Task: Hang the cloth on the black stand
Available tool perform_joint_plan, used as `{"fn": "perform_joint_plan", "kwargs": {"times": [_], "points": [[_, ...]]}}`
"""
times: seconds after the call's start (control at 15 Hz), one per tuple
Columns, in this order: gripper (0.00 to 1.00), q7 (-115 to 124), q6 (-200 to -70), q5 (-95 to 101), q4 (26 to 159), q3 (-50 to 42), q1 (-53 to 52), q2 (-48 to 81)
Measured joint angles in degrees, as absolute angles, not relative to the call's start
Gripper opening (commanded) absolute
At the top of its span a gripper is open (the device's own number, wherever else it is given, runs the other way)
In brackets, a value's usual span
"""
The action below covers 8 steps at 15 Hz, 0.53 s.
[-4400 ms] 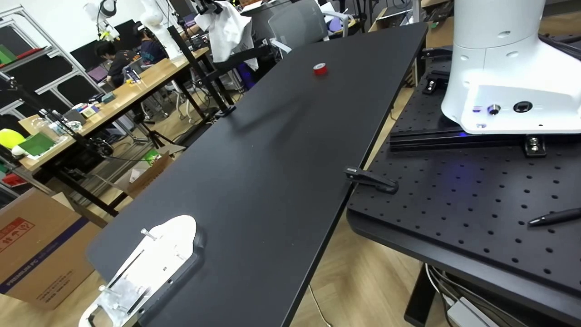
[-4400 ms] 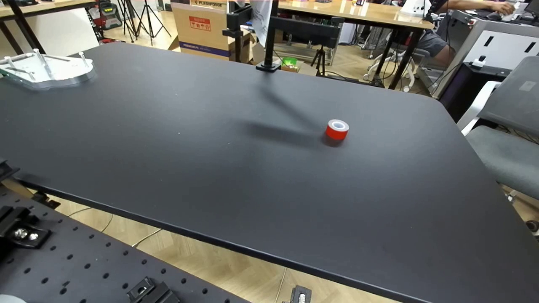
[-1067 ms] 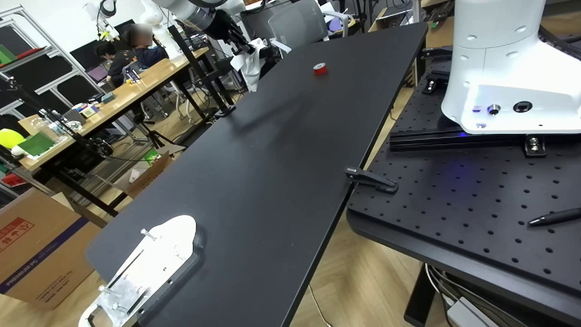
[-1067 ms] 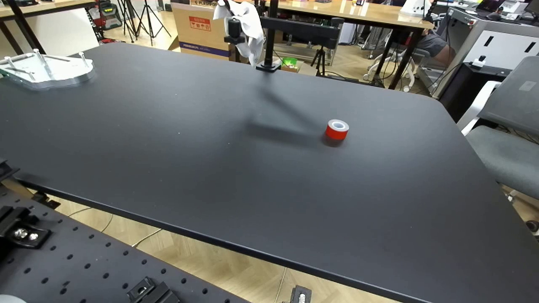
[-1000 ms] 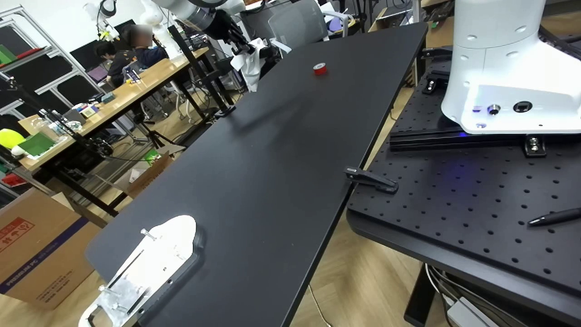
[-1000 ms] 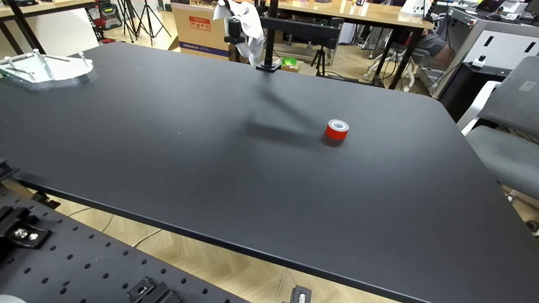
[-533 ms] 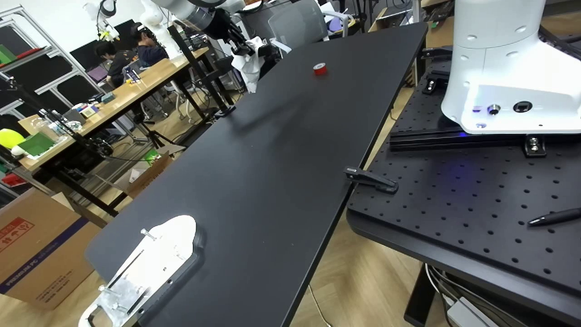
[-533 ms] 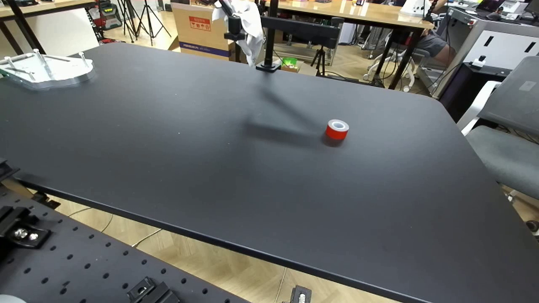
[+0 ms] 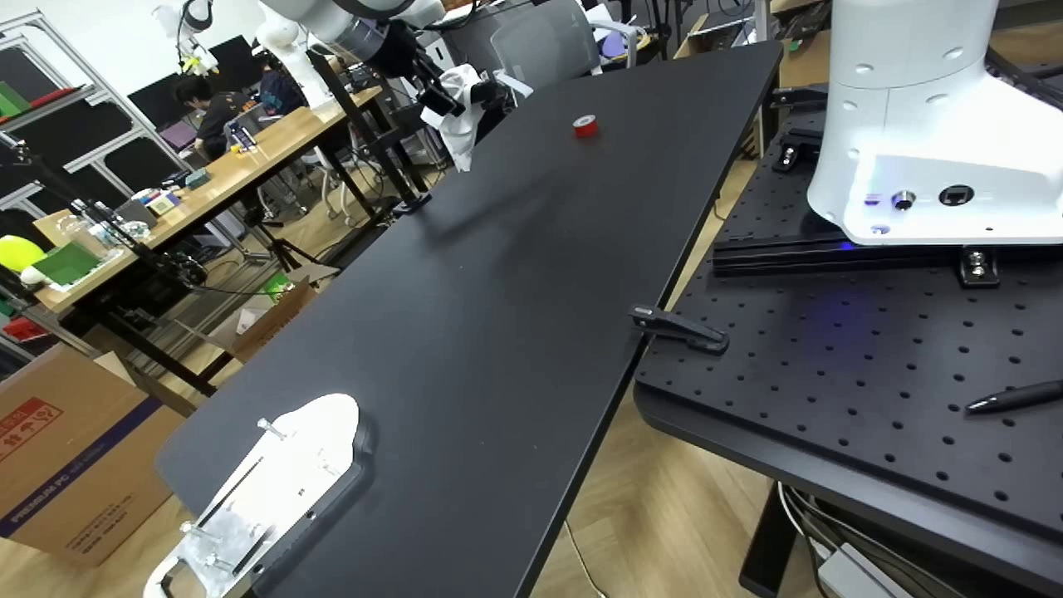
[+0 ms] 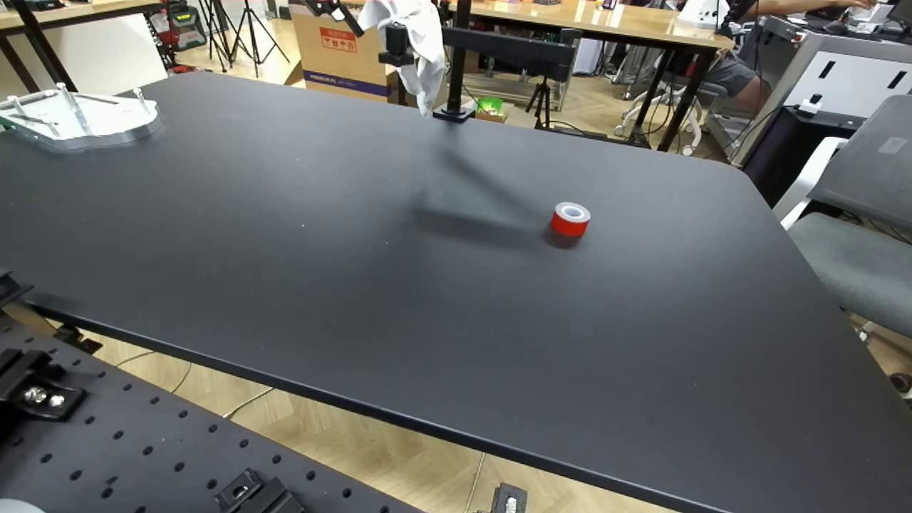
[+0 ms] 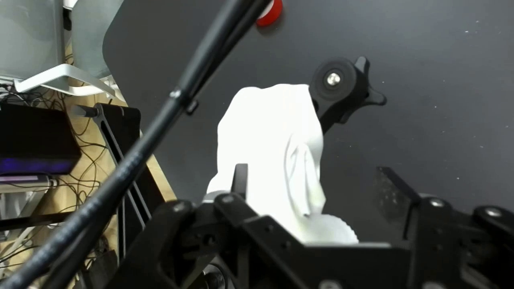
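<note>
Wrist view, cloth (image 11: pixel 265 132), just beside pincer (image 11: pixel 315 184)

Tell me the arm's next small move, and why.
Probably ease the fingers straight back, slowly: they stand wide apart, and the cloth already hangs draped over the black stand. Slowly, since one of the fingers overlaps the cloth in the wrist view and might snag it.
</note>
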<state>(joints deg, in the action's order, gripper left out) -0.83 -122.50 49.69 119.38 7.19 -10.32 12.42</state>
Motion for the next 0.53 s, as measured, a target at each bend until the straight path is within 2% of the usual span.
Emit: {"fn": "perform_joint_plan", "kwargs": {"times": [0.53], "points": [[1.0,-0.8,-122.49,54.8,118.15,7.98,-11.86,12.3]]}}
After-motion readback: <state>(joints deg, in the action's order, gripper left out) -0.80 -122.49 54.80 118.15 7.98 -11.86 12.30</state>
